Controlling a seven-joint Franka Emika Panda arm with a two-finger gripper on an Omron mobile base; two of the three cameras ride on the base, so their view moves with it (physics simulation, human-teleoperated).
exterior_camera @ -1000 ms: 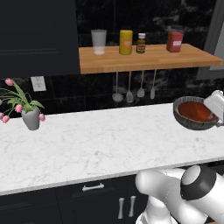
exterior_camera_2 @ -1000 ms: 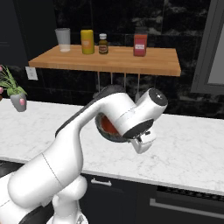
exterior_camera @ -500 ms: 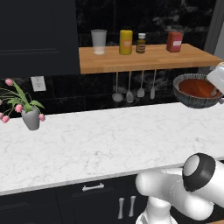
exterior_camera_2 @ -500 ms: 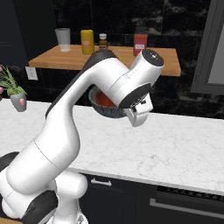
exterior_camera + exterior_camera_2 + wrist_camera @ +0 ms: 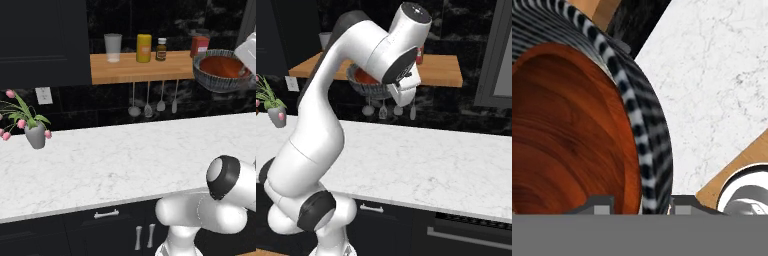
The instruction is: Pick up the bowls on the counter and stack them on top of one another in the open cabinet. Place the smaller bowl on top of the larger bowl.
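The larger bowl [image 5: 220, 70] is carried in the air at the right end of the open cabinet [image 5: 145, 67], with its rim roughly level with the plank's top and clear of the table [image 5: 125, 155] below. The smaller bowl [image 5: 221, 65] is seen nested inside it, its red-brown interior lying against the ribbed wall in the hand view [image 5: 567, 130]. Both bowls are therefore judged to be moved as one stack, already in the required order, so that a single placement would serve.

The tool [image 5: 639, 205] is narrowed onto the rim of the larger bowl, one fingertip [image 5: 597, 206] inside the wall and the other outside; a rim pinch of this kind is judged to allow the bowl to be kept near level.

At the left and middle of the plank a cup [image 5: 113, 47], a yellow jar [image 5: 143, 48] and a small brown bottle [image 5: 161, 49] are noted, and a red container [image 5: 199, 46] further to the right. The bare wood lies at the right end, which is judged to be why the stack is held there. The red container is near the bowl's rim, and contact with it is considered a risk. The stack is not yet set down.
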